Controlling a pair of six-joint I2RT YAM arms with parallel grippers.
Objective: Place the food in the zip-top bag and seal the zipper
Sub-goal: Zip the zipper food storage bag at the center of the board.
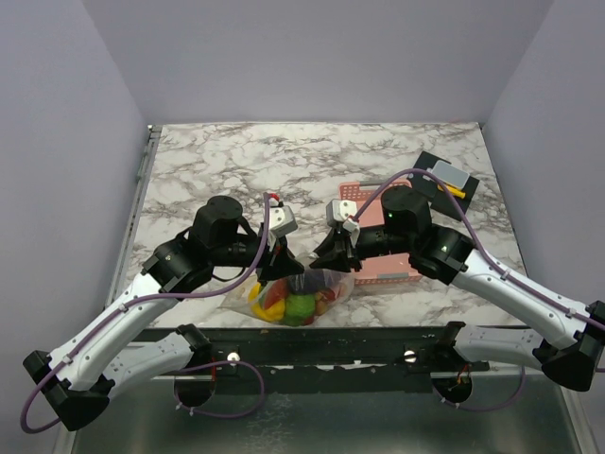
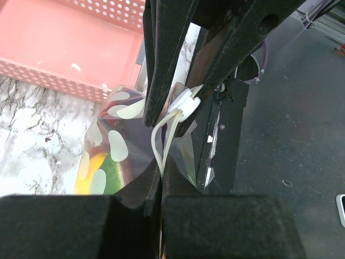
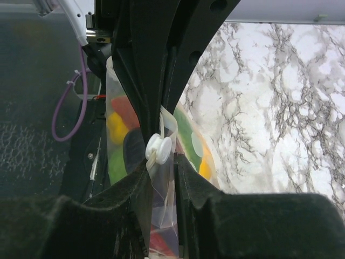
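L pincer (image 2: 161,186): clamped on zipper cord. R pincer (image 3: 161,170): narrow round zipper (image 3: 159,151), grip unclear. W/ food (image 1: 301,305) below both.

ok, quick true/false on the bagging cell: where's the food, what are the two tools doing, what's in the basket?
1. The food is inside the zip-top bag. True.
2. The left tool is open and clear of the bag. False: it is shut on the zipper's pull cord.
3. The pink basket holds the strawberries. False: the part of it that shows is bare, and the toy food sits in the bag.
4. The bag's mouth edge runs between the fingers of the right tool. True.
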